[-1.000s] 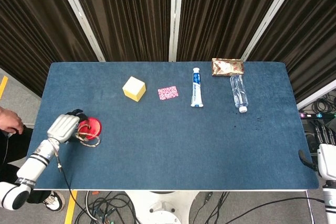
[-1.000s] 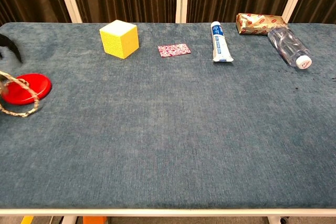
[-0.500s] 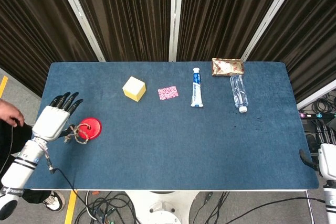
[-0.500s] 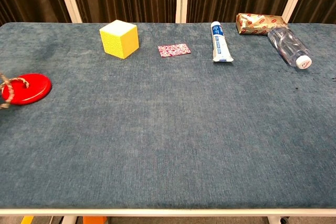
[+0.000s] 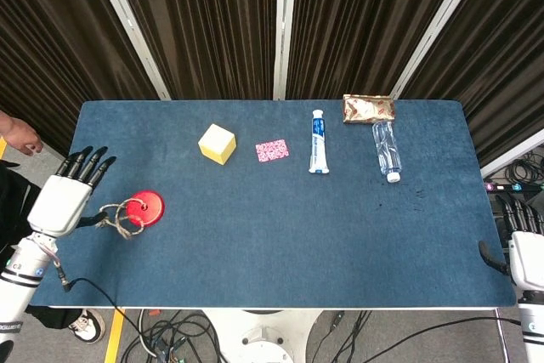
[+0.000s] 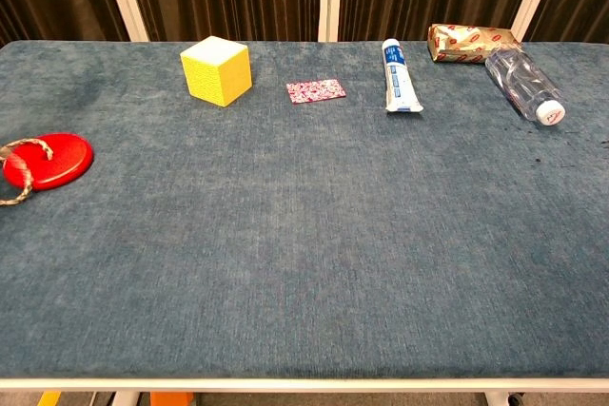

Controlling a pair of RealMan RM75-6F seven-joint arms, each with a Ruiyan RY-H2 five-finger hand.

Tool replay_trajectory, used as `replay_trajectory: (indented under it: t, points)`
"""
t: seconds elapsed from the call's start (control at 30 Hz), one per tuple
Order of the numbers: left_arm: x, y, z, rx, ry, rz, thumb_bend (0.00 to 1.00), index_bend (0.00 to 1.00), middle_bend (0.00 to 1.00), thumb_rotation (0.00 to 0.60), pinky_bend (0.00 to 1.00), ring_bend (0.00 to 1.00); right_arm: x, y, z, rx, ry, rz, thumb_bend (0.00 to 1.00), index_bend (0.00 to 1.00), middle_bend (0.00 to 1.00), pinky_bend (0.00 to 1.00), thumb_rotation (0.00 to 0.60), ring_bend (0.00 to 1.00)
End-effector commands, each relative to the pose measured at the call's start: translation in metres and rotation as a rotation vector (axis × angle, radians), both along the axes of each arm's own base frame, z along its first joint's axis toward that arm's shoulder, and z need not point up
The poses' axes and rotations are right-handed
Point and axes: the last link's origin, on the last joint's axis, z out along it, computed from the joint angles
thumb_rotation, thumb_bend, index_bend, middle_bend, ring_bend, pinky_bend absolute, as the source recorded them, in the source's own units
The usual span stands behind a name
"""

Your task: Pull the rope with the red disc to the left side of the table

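Observation:
The red disc (image 5: 146,207) lies flat near the table's left edge, with its tan rope (image 5: 116,218) looped beside and partly over it. In the chest view the red disc (image 6: 48,160) sits at the far left with the rope (image 6: 19,184) trailing off the frame. My left hand (image 5: 61,200) hovers just left of the rope, fingers spread, holding nothing. My right hand (image 5: 525,248) stays past the table's right edge, fingers apart and empty. Neither hand shows in the chest view.
A yellow cube (image 5: 217,143), a pink patterned card (image 5: 272,151), a toothpaste tube (image 5: 318,141), a brown snack packet (image 5: 369,109) and a clear bottle (image 5: 387,150) lie along the far half of the blue table (image 5: 280,235). A person's hand (image 5: 17,132) shows at the left edge.
My left hand has let go of the rope, opened its fingers and risen. The rope has settled beside the disc. The person's hand moved up.

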Motion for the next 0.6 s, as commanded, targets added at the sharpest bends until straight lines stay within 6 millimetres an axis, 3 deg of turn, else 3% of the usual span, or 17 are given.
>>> replay_trajectory:
  t: [0.03, 0.3, 0.43, 0.6]
  points:
    - [-0.012, 0.004, -0.016, -0.096, 0.189, 0.032, 0.04, 0.08, 0.03, 0.6, 0.13, 0.0, -0.001, 0.0, 0.001, -0.004, 0.0, -0.005, 0.26, 0.0, 0.0, 0.0, 0.6, 0.0]
    - [-0.018, -0.003, 0.0, 0.055, 0.114, 0.085, 0.03, 0.08, 0.03, 0.6, 0.14, 0.0, -0.003, 0.0, 0.002, -0.005, -0.005, -0.008, 0.26, 0.0, 0.0, 0.0, 0.6, 0.0]
    - [-0.034, -0.028, 0.006, 0.171, 0.027, 0.163, 0.03, 0.08, 0.03, 0.6, 0.14, 0.0, 0.0, 0.002, -0.001, 0.0, -0.013, 0.002, 0.26, 0.0, 0.0, 0.0, 0.6, 0.0]
    - [-0.061, -0.062, 0.0, 0.193, -0.029, 0.28, 0.03, 0.08, 0.03, 0.6, 0.14, 0.0, 0.002, 0.004, -0.003, 0.007, -0.009, 0.011, 0.26, 0.0, 0.0, 0.0, 0.6, 0.0]
